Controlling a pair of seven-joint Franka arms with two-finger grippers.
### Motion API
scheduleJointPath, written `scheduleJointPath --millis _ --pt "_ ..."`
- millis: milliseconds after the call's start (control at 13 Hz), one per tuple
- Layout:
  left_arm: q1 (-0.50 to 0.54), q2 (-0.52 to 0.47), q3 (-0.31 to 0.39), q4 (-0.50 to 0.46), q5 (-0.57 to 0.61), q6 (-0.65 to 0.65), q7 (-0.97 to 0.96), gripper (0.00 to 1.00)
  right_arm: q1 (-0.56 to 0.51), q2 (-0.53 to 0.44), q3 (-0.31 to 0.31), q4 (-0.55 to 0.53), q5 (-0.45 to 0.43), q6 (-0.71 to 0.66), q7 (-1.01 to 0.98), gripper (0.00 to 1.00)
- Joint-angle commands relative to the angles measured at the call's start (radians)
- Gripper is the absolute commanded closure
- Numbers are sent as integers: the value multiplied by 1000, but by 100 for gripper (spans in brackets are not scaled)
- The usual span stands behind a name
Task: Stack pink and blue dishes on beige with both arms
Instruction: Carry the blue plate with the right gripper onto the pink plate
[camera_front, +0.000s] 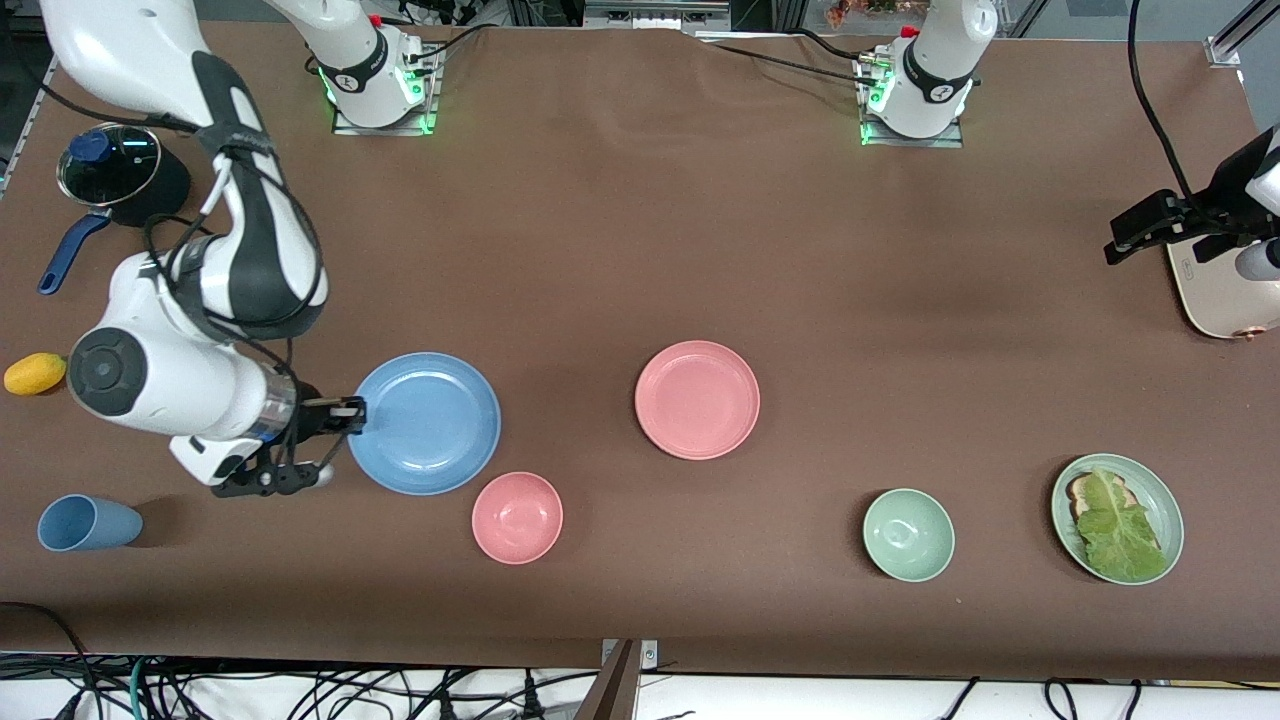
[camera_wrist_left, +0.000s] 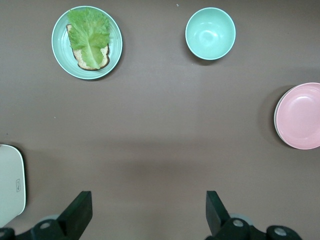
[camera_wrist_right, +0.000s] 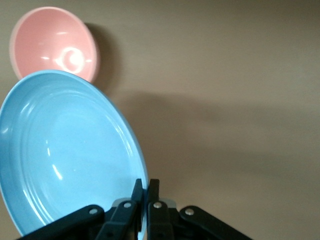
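The light blue plate (camera_front: 425, 422) is toward the right arm's end of the table. My right gripper (camera_front: 352, 410) is shut on its rim; the right wrist view shows the gripper (camera_wrist_right: 146, 187) with both fingers pinching the edge of the plate (camera_wrist_right: 65, 155). The plate is off the table. The pink plate (camera_front: 697, 400) sits mid-table. In the left wrist view a thin pale rim shows under the pink plate (camera_wrist_left: 300, 116), which may be the beige plate (camera_wrist_left: 276, 125). My left gripper (camera_front: 1130, 232) hangs open and empty over bare table (camera_wrist_left: 149, 210) at the left arm's end.
A small pink bowl (camera_front: 517, 517) sits just nearer the camera than the blue plate. A blue cup (camera_front: 88, 522), a yellow fruit (camera_front: 35, 373) and a lidded pot (camera_front: 115, 170) surround the right arm. A green bowl (camera_front: 908, 535), a green plate with bread and lettuce (camera_front: 1117, 518) and a beige appliance (camera_front: 1220, 300) lie at the left arm's end.
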Motion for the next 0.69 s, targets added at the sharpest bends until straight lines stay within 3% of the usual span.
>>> scheduleJointPath --millis 0,385,615 --pt "12 11 6 0 -12 3 23 0 120 -9 -6 11 13 -13 200 100" --pt "24 23 5 25 -12 1 23 0 371 54 -15 8 -6 131 599 100" --pt "30 23 6 22 -12 0 26 0 463 132 -17 7 -11 255 748 100"
